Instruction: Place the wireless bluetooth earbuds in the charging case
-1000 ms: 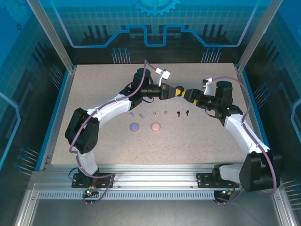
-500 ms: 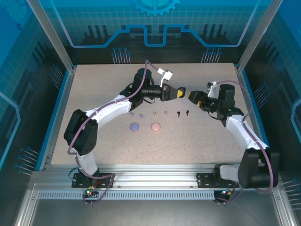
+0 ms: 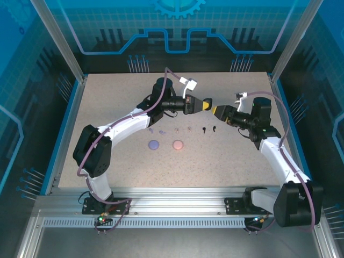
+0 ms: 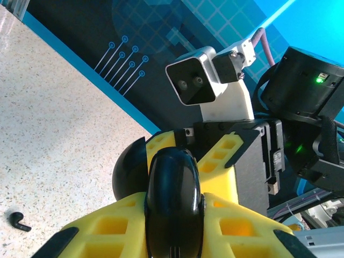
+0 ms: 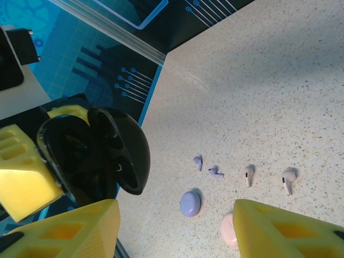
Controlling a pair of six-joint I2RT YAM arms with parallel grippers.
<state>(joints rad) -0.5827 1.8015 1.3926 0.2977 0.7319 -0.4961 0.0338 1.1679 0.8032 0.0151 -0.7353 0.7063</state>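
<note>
While my left pincer point(image 3: 207, 105) is clamped on the black charging case point(image 5: 94, 153), its yellow fingers point(image 4: 231, 226) pressing the round shell from both sides, my right pincer point(image 3: 217, 110) hangs with its fingers partly open and nothing between them, its tips close to the left one's. Both hover above the table point(image 3: 107, 107), beyond the pink case point(image 3: 178, 144) and to its right. The black charging case is hinged open, its hollow turned toward my right wrist camera. All the earbuds lie on the table in a row just beyond the pink case: the lilac earbuds point(image 3: 152, 129) beyond and left, the pink earbuds point(image 3: 177, 129) almost straight beyond, the black earbuds point(image 3: 204, 129) beyond and right. The lilac case point(image 3: 154, 144) sits closed just left of the pink case.
</note>
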